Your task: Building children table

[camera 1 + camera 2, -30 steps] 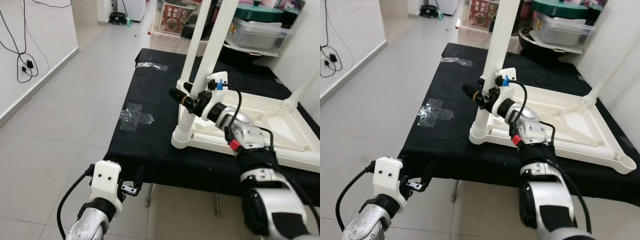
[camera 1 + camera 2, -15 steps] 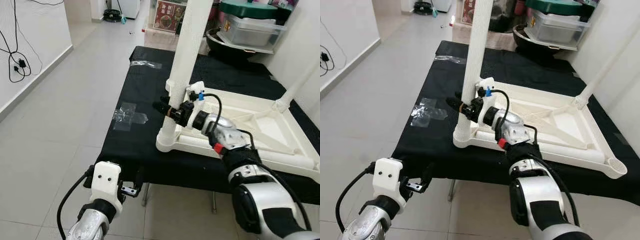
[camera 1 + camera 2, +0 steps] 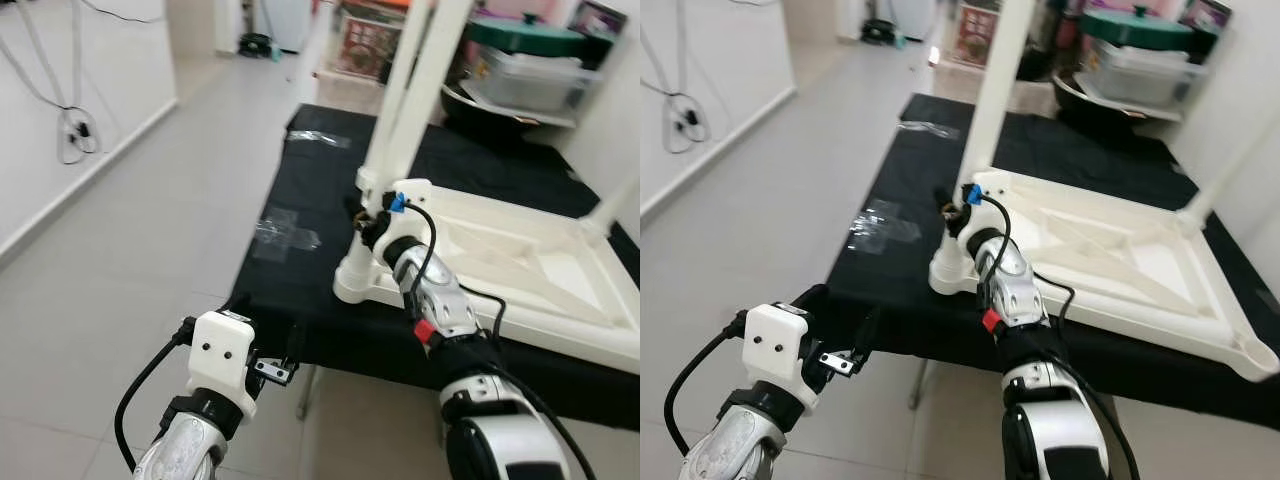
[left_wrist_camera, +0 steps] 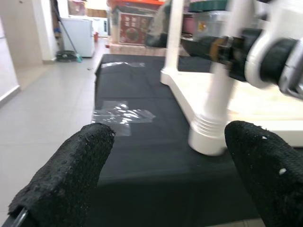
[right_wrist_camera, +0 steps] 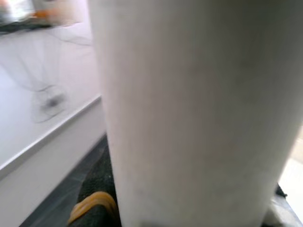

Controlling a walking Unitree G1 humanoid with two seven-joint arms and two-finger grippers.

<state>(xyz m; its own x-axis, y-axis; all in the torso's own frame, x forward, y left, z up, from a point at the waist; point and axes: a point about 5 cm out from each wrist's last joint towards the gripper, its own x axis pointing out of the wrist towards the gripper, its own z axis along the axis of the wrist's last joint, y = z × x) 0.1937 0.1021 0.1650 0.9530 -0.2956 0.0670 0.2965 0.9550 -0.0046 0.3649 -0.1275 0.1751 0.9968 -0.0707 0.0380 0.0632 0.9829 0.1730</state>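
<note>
The white children's table (image 3: pixel 520 265) lies upside down on the black-covered bench (image 3: pixel 300 240), its near-corner leg (image 3: pixel 405 120) standing upright. The right jaws (image 3: pixel 362 218) are clamped around that leg just above its ribbed socket (image 3: pixel 355 283); the wrist view has the white tube pressed close between the black pads. Compared with half a second ago, the hold sits lower on the leg, and the forearm now lies closer in against it and the fingers stick out less past its far side. The camera has also swung. The left jaws (image 4: pixel 165 184) stay spread wide apart, holding nothing, a little higher than the bench edge. Clear tape (image 3: pixel 285 232) lies on the cloth beyond them.
</note>
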